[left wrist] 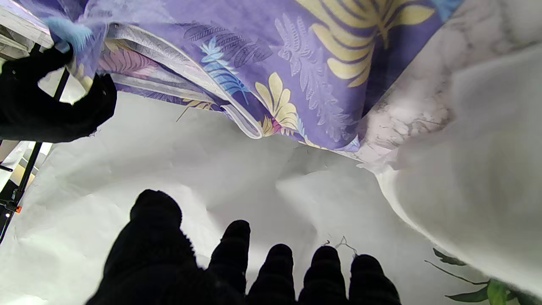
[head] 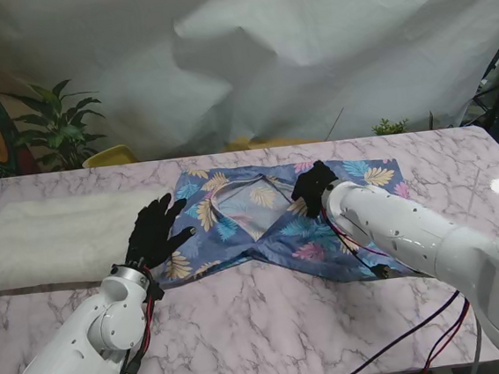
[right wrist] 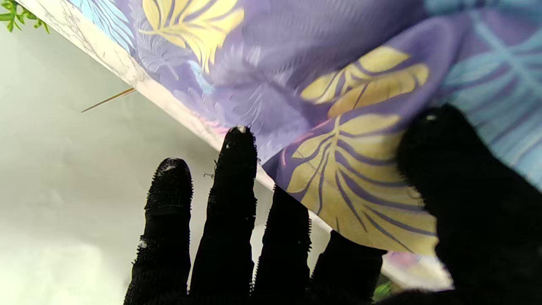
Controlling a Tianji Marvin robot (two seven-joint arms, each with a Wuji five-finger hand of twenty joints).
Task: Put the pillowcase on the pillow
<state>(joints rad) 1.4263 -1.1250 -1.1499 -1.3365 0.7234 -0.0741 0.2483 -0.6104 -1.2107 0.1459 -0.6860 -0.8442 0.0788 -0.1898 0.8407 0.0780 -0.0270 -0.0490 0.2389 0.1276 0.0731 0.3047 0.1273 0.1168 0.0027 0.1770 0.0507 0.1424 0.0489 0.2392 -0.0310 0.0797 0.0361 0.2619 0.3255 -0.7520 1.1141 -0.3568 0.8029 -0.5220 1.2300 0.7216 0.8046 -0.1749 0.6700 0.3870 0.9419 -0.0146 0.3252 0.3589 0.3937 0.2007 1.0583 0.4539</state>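
Right hand (head: 313, 186) fingers pinch the pillowcase (head: 280, 224) mouth, left hand (head: 155, 231) fingers spread, empty; thin hold may slip, collapsing the opening before the pillow (head: 51, 241) enters.

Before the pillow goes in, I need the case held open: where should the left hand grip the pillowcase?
Probably the raised hem of the opening on the pillowcase, from its left, pillow-facing side. That edge curls up off the marble; the left hand hovers open beside it, while the right hand grips the other side.
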